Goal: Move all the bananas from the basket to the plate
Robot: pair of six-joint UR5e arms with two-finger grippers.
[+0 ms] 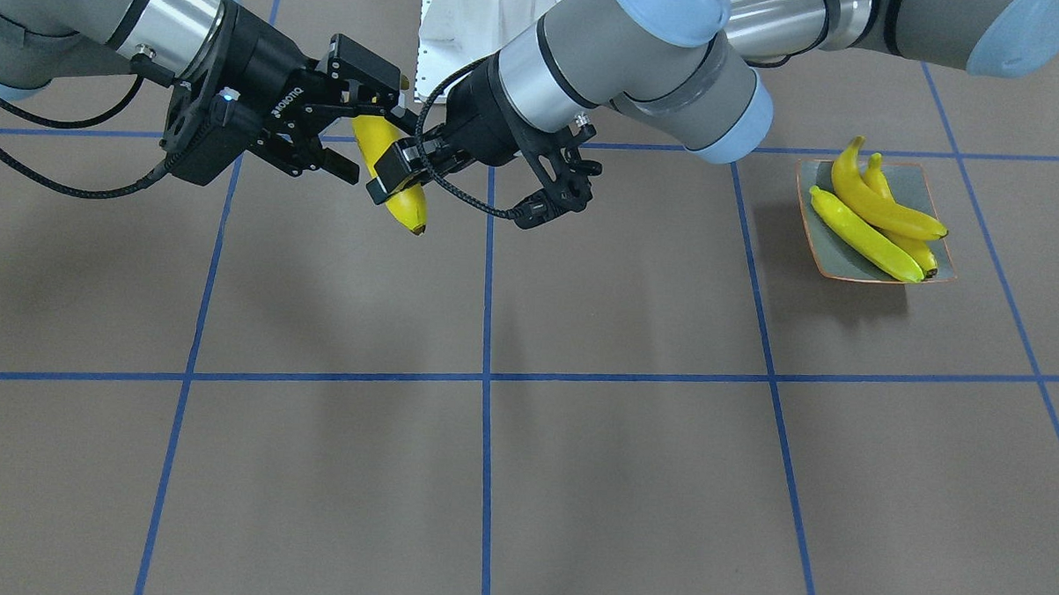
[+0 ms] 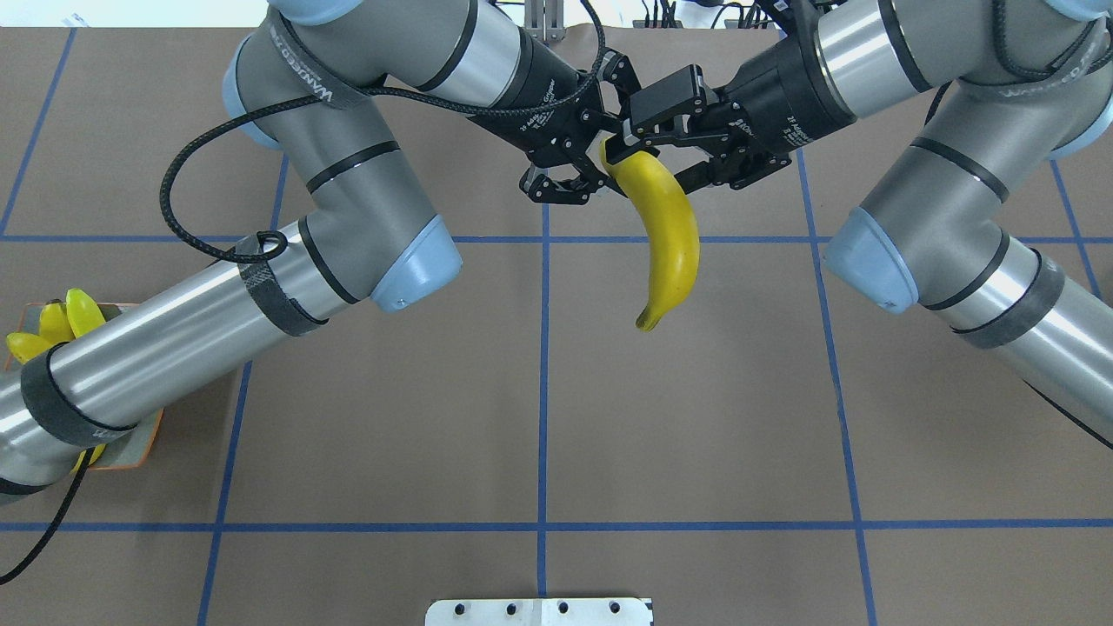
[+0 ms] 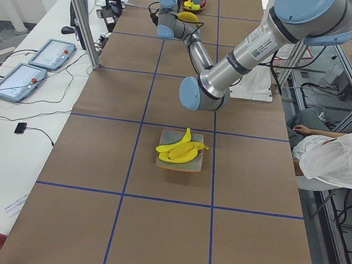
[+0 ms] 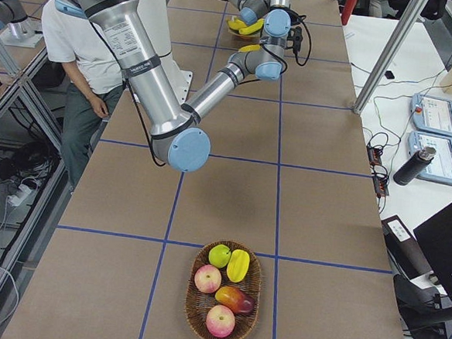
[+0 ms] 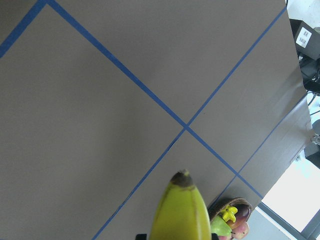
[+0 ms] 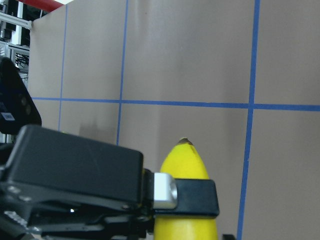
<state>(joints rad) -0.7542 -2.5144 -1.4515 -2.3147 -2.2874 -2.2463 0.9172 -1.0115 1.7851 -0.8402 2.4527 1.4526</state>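
Observation:
A yellow banana [image 1: 405, 207] hangs in the air over the table's middle, tip down [image 2: 674, 243]. My left gripper [image 1: 393, 183] is shut on its lower part. In the right wrist view a black finger of it crosses the banana [image 6: 185, 160]. My right gripper [image 1: 359, 120] is open, its fingers spread on either side of the stem end. The banana's tip [image 5: 182, 215] shows in the left wrist view. The plate [image 1: 925, 184] holds three bananas [image 1: 866, 234] and is partly hidden under my left arm overhead [image 2: 130, 452]. The basket [image 4: 193, 311] holds no banana.
The basket contains apples, a yellow star fruit and a mango [image 4: 234, 299]. A white mount base [image 1: 486, 23] stands behind the grippers. A person [image 3: 335, 160] sits beside the table. Tablets [image 4: 439, 115] and a bottle lie on the side bench.

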